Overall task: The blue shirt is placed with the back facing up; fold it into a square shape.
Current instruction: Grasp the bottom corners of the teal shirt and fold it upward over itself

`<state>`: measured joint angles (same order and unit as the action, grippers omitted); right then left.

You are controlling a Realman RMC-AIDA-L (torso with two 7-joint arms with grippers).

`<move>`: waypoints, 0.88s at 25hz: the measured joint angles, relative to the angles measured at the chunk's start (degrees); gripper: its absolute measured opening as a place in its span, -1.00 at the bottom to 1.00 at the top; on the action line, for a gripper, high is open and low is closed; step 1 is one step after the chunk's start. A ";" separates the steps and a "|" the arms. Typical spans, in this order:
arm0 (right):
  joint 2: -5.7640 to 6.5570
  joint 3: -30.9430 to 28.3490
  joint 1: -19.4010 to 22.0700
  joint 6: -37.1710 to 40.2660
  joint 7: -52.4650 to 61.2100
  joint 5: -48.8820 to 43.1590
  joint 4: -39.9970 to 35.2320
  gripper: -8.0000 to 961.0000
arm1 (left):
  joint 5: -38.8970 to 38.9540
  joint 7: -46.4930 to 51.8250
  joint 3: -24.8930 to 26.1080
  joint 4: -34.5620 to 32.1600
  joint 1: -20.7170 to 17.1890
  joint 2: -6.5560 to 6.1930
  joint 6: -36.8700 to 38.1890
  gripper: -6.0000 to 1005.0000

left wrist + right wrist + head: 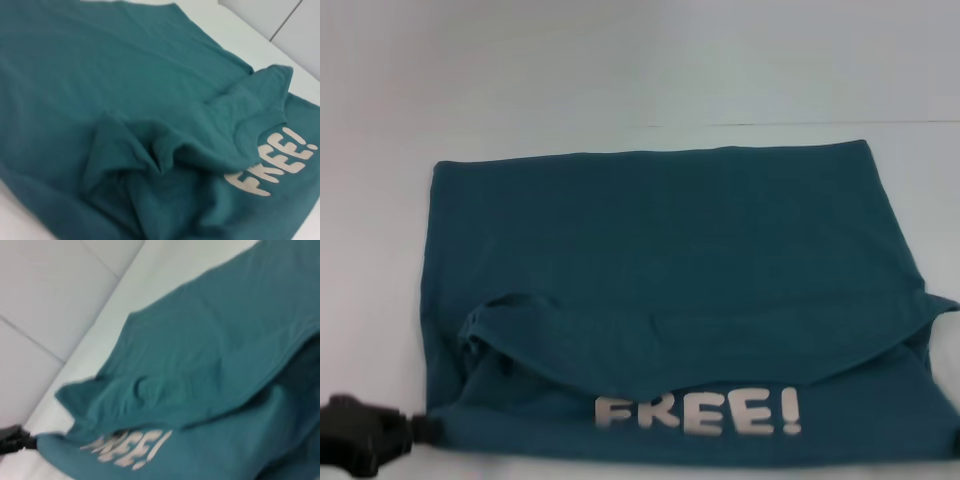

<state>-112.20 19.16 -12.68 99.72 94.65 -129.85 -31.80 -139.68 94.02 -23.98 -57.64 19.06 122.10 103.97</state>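
The blue shirt (660, 260) lies spread on the white table, far wider than either gripper. Its near part is turned over, so the white "FREE!" lettering (698, 412) shows along the front edge under a loose, rumpled fold (165, 150). My left gripper (420, 428), dark, sits at the shirt's near left corner, pinching the cloth there. Only a dark sliver of my right gripper (956, 440) shows, at the near right corner. The right wrist view shows the lettering (127, 447) and a dark gripper tip (17, 440) at a shirt corner.
The white table (640, 70) runs beyond the shirt to a seam along the far edge. Pale wall panels (45, 300) stand behind the table. Nothing else lies on the surface.
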 joint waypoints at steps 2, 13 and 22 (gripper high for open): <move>0.06 -2.83 -0.71 0.04 0.11 0.11 -0.03 -0.97 | 0.37 0.24 1.73 0.06 1.67 -0.37 -0.04 -0.97; 0.44 -14.57 -12.68 -6.78 0.64 1.31 0.67 -0.96 | 6.11 2.44 6.08 6.34 14.02 -2.95 -14.14 -0.97; -0.13 -13.60 -23.02 -21.76 1.82 3.74 2.27 -0.94 | 6.73 3.15 4.59 14.40 21.33 -1.85 -37.95 -0.97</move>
<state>-112.33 5.56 -35.70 77.96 96.47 -126.11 -29.53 -132.95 97.17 -19.39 -43.24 40.39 120.24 66.02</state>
